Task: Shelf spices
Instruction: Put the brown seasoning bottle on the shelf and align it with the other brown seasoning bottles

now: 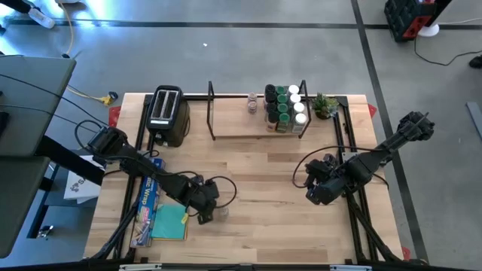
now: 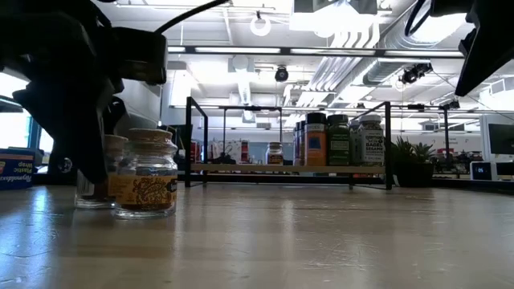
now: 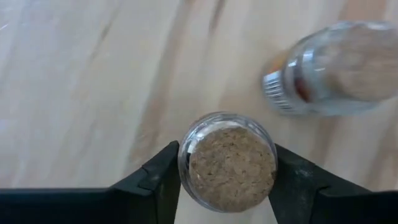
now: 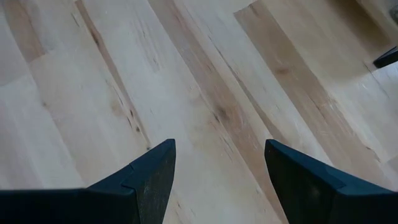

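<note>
Two cork-stoppered glass jars stood near the table's front-left, at about seven o'clock from the centre in the overhead view, and the left gripper (image 3: 227, 171) had its fingers set on either side of one of them, the cork-topped jar (image 3: 227, 163), apparently touching the glass though not visibly squeezing. The second jar (image 3: 336, 68) stood just beside it, so a clean lift called for closing squarely on the body below the stopper and rising straight up before any swing, lest the neighbour be knocked over. From there the carry ran toward twelve o'clock, to the shelf (image 1: 233, 136), a light board with black wire uprights at the table's far edge, where a block of green-, white- and dark-lidded spices (image 1: 285, 107) already filled its right end and one small jar (image 1: 252, 103) stood alone near the middle; the open left stretch looked the safest landing spot. The right gripper (image 4: 217, 180) waited at about four o'clock with its fingers spread over bare wood, holding nothing. Pale butcher-block planks made up the table (image 1: 263, 181), with a toaster (image 1: 167, 114) at eleven o'clock, a small potted plant (image 1: 325, 105) at one o'clock, and boxed wrap (image 1: 147, 199) along the left edge. Beyond lay a workshop with a grey floor, ceiling lights and exposed ducts.
</note>
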### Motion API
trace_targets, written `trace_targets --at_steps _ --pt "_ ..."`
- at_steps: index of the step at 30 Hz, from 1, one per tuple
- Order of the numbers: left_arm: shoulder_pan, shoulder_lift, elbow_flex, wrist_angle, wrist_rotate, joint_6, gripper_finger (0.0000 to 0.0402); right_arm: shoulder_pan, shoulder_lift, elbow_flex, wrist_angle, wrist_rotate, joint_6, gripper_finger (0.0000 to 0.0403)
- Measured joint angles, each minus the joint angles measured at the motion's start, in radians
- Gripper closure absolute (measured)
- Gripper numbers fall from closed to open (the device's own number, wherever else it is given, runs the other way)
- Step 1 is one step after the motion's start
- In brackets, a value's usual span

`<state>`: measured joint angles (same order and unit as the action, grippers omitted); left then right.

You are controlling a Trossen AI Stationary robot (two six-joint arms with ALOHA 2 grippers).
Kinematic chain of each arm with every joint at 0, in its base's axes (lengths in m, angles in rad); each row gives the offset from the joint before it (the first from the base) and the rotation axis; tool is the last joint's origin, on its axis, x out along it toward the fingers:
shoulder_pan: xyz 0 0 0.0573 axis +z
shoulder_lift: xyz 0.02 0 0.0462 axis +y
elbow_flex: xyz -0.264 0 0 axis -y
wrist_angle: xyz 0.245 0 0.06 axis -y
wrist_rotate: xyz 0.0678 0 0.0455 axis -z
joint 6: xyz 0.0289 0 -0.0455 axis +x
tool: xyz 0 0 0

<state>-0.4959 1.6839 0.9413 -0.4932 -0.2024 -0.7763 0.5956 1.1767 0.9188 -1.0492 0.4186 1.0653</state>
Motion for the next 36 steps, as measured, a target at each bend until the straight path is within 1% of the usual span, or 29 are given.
trace_targets --at_steps 3,7,10,13,16,19,22,26,31,34,36 --pt "0.016 -0.032 -0.001 -0.075 0.006 -0.006 0.0224 0.0 0.0 0.0 0.0 -0.013 0.002 0.0163" --pt "0.067 -0.127 0.017 -0.211 0.024 0.007 0.0224 0.0 0.0 0.0 0.0 -0.018 0.009 0.0163" --pt "0.151 -0.19 0.082 -0.286 0.028 0.073 0.0224 0.0 0.0 0.0 0.0 0.0 0.008 0.0163" --pt "0.265 -0.2 0.182 -0.292 0.045 0.192 0.0224 0.0 0.0 0.0 0.0 0.045 0.008 0.0163" --pt "0.38 -0.138 0.309 -0.262 0.043 0.348 0.0224 0.0 0.0 0.0 0.0 0.079 0.008 0.0163" --pt "0.49 -0.034 0.443 -0.259 0.046 0.474 0.0224 -0.001 0.0 0.0 0.0 0.086 0.008 0.0163" --pt "0.595 0.078 0.557 -0.256 0.062 0.557 0.0224 0.0 0.0 0.0 0.0 0.082 0.017 0.0163" --pt "0.708 0.22 0.679 -0.248 0.076 0.647 0.0224 0.0 0.0 0.0 0.0 0.08 0.034 0.0163" --pt "0.803 0.344 0.79 -0.238 0.115 0.709 0.0224 0.0 0.0 0.0 0.0 0.08 0.038 0.0163" --pt "0.832 0.393 0.82 -0.241 0.115 0.755 0.0223 0.0 0.001 0.0 -0.002 0.079 0.058 0.0163" --pt "0.84 0.412 0.829 -0.241 0.112 0.784 0.0213 0.0 0.001 0.0 -0.004 0.081 0.064 0.0163"
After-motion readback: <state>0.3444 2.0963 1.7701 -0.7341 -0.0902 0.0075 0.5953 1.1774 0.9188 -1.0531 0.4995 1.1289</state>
